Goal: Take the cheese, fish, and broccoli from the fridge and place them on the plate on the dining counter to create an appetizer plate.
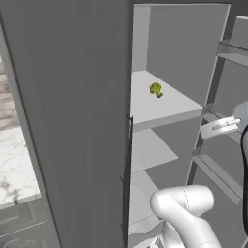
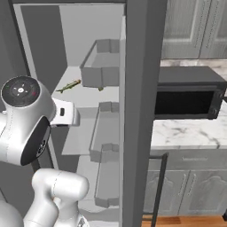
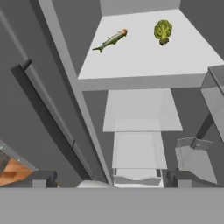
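The fridge point(image 1: 184, 48) stands open, its pale shelves in sight. The broccoli point(image 1: 155, 89), a yellow-green clump, sits on an upper shelf point(image 3: 144, 57). In the hand view the broccoli point(image 3: 162, 31) lies to the right of the slender greenish fish point(image 3: 111, 40), a short gap between them. The right base view shows the fish point(image 2: 68, 85) on the same shelf. My gripper point(image 1: 213, 129) hangs open in front of that shelf's edge, outside the fridge, holding nothing. The cheese and the plate are out of view.
The dark fridge door point(image 2: 142, 111) stands open beside the arm, its bins point(image 2: 102, 71) facing the shelves. A black microwave point(image 2: 188, 99) sits on a marble wall counter to the right. Another marble top point(image 1: 14, 164) lies at the left; I cannot tell if it is the dining counter.
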Available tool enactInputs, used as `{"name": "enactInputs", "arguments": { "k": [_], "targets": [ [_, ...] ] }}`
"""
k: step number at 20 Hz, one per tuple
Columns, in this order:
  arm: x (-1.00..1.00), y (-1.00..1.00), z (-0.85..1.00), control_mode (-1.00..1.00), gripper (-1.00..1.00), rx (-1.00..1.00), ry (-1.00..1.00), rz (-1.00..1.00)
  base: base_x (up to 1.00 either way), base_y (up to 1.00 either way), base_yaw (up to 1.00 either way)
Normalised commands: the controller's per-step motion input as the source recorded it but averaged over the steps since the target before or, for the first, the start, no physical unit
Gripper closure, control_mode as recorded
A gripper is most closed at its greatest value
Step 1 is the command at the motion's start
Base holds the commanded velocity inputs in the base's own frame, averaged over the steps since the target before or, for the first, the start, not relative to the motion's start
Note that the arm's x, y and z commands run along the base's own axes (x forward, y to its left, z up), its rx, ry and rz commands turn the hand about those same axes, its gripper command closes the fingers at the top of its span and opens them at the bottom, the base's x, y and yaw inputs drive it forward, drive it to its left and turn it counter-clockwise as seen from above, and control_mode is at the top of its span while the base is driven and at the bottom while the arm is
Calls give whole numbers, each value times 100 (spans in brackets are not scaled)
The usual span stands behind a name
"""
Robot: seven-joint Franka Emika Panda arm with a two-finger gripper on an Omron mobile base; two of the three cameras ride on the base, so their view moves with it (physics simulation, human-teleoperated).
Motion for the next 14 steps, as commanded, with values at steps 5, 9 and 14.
{"name": "enactInputs", "arguments": {
  "k": [5,9,14],
  "targets": [
    [0,0,0,100,-100,0,0,0,68,4,7],
    [33,24,-14,-100,-100,0,-3,-2,13,5,0],
    [33,40,-8,-100,-100,0,-3,-11,0,0,0]
  ]
}}
